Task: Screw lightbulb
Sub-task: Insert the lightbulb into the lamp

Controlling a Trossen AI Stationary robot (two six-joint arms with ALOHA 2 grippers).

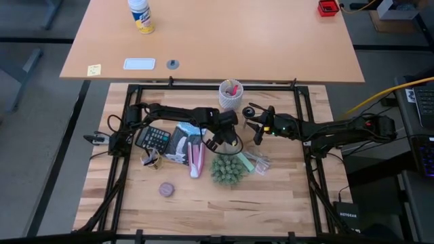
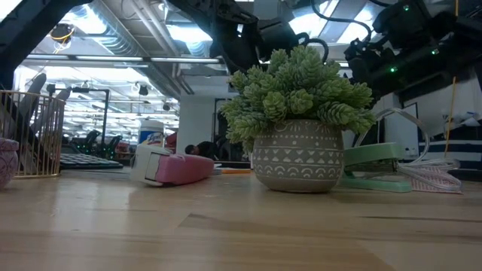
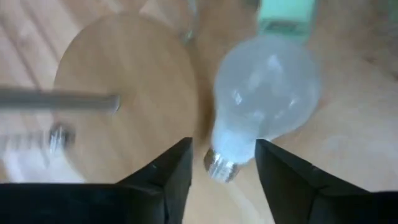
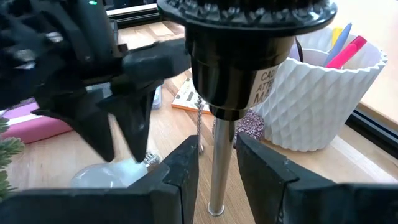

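The lightbulb [image 3: 267, 87], white and frosted with a silver screw base [image 3: 221, 165], lies on its side on the table beside the lamp's round wooden disc [image 3: 124, 93]. My left gripper [image 3: 224, 149] points steeply down over it and is open, one finger on each side of the bulb's neck with a gap at both. From the right wrist, the bulb [image 4: 106, 177] shows under those fingers. My right gripper [image 4: 217, 146] is part open around the lamp's metal rod [image 4: 219, 180], below the black socket [image 4: 242, 37]. My right gripper has the lamp's metal rod [image 4: 217, 168] between its two fingers, below the socket. The fingers come nearly level from the table's right side and lie across the rod. The rod stands upright.
A white ribbed cup [image 4: 317, 93] with pens stands just behind the lamp. A potted plant [image 1: 227, 169] sits near the arms toward the front, with a pink item [image 1: 196, 159] and a calculator [image 1: 154, 137] to its left. A green stapler [image 2: 373, 162] lies to the plant's right.
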